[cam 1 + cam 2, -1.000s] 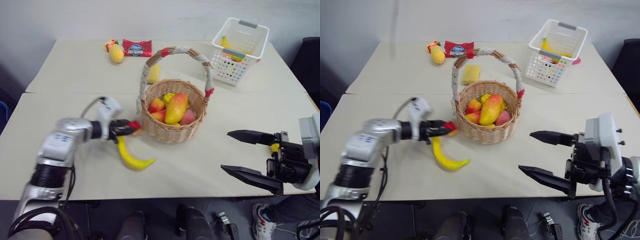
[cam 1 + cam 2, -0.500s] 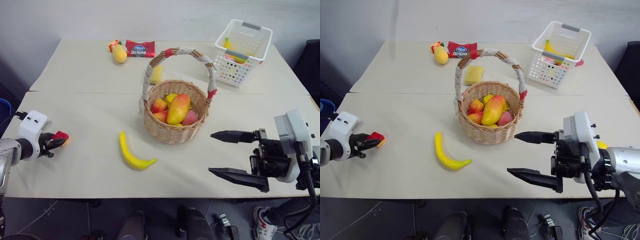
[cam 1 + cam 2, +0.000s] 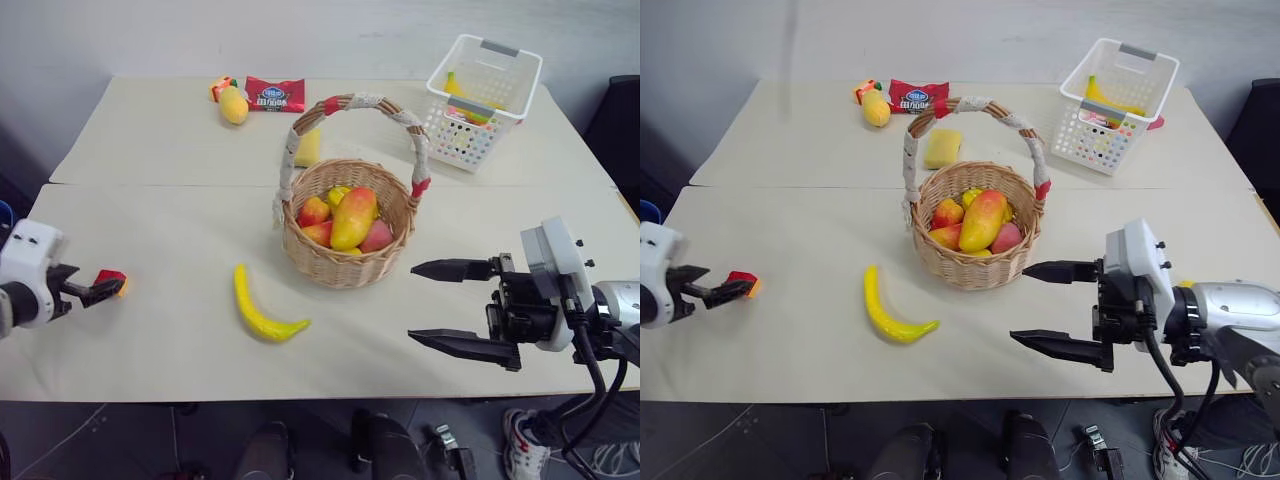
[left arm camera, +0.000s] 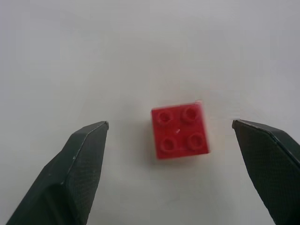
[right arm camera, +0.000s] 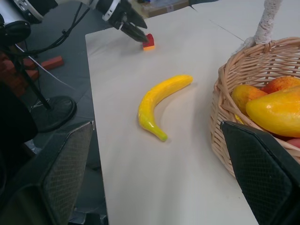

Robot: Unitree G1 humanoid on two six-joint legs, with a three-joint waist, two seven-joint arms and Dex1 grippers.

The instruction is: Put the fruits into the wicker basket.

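Beige table (image 3: 150,140) carries the wicker basket (image 3: 345,262), holding what may be the lemon (image 3: 337,195). Banana (image 3: 262,309) lies between the grippers, beside the basket. Left gripper (image 4: 171,129), spread wide, straddles a red brick (image 4: 180,131). Right gripper (image 3: 430,303) gapes empty near the basket.

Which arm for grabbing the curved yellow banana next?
Right. Its open end effector faces the curved yellow banana. The left end effector is open over a small red brick at the table's edge.

Cream table (image 3: 150,150) with centre seam, pale wall (image 3: 300,35) behind, dark floor.
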